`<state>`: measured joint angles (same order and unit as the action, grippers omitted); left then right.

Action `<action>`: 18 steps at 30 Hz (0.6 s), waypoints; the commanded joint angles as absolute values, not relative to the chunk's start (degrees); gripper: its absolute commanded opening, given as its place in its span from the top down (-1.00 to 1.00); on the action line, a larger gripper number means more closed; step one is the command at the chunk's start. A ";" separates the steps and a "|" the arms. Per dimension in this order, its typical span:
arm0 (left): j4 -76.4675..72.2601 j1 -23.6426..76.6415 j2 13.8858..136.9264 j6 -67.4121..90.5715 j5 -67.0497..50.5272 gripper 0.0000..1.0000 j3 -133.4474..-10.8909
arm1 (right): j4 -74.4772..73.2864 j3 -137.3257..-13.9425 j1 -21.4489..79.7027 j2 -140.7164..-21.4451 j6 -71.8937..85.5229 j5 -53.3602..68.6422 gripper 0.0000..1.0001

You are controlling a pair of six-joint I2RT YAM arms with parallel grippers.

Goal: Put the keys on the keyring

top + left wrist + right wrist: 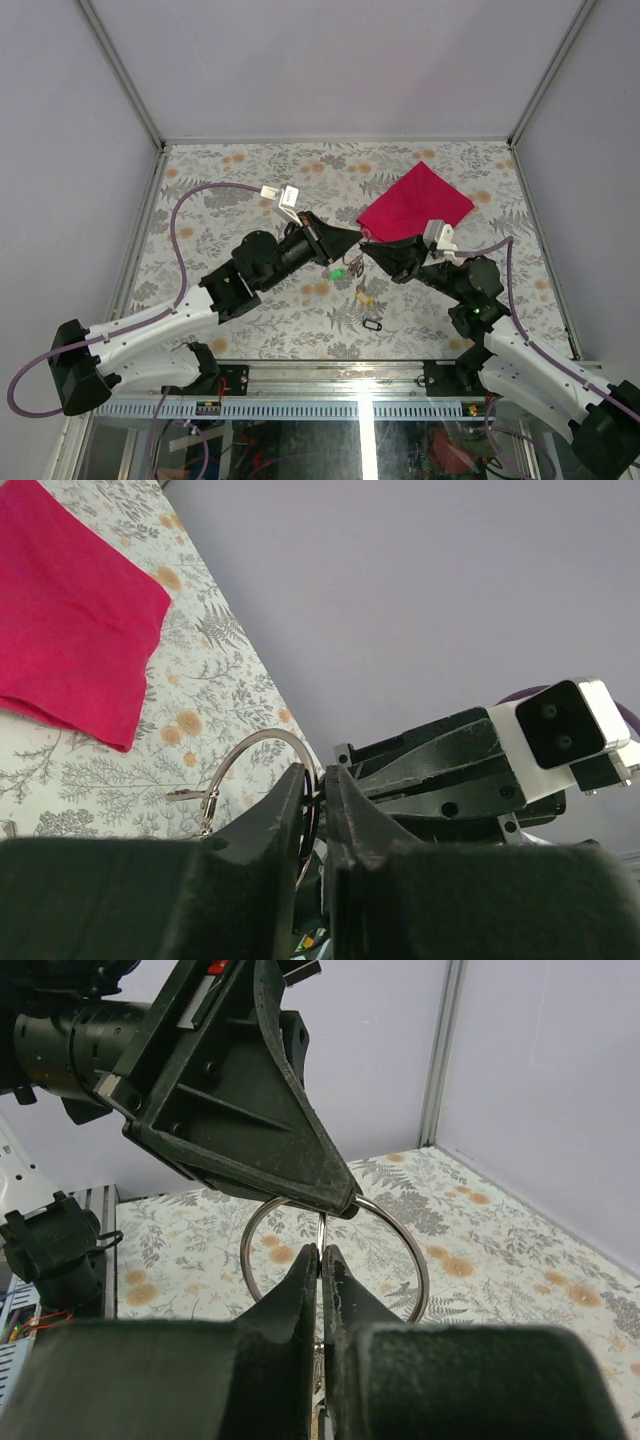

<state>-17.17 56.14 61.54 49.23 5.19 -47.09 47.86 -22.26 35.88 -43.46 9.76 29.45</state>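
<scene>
The two arms meet tip to tip over the middle of the floral counter [250, 170]. The left end effector [352, 243] comes in from the left and the right end effector [366, 248] from the right, their tips almost touching.

The ring [415, 1260] is held up off the counter between them. The left end effector is clamped on it: in the right wrist view its tip pinches the top of the loop, and in the left wrist view the wire runs into the narrow gap between its fingers [285, 815]. The rest of the loop curves out to the left of those fingers.

The right end effector is closed, its fingers [295, 1300] pressed together just in front of the loop. A thin silver wire shows in the seam between them. I cannot tell whether that wire is part of the ring or whether it is gripped.

In the top view a small cluster of keys [361, 294] sits just near of the two tips, with a green bit [338, 272] to its left. Whether they hang or lie flat cannot be told. One black key [372, 325] lies alone on the counter, nearer again.

A red cloth [415, 203] lies flat at the far right.
</scene>
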 commanded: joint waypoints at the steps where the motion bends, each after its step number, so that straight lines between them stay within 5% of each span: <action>1: -21.40 55.81 60.98 47.47 4.92 0.59 -47.13 | 42.77 -27.06 36.12 -42.63 12.07 27.54 1.00; 13: -6.45 55.81 55.51 26.12 12.03 -0.62 -49.35 | -2.25 -44.14 36.12 -41.35 9.50 20.01 1.00; 18: -2.86 55.88 56.03 16.73 12.29 -0.81 -49.78 | -18.98 -54.47 36.12 -47.93 11.39 19.62 1.00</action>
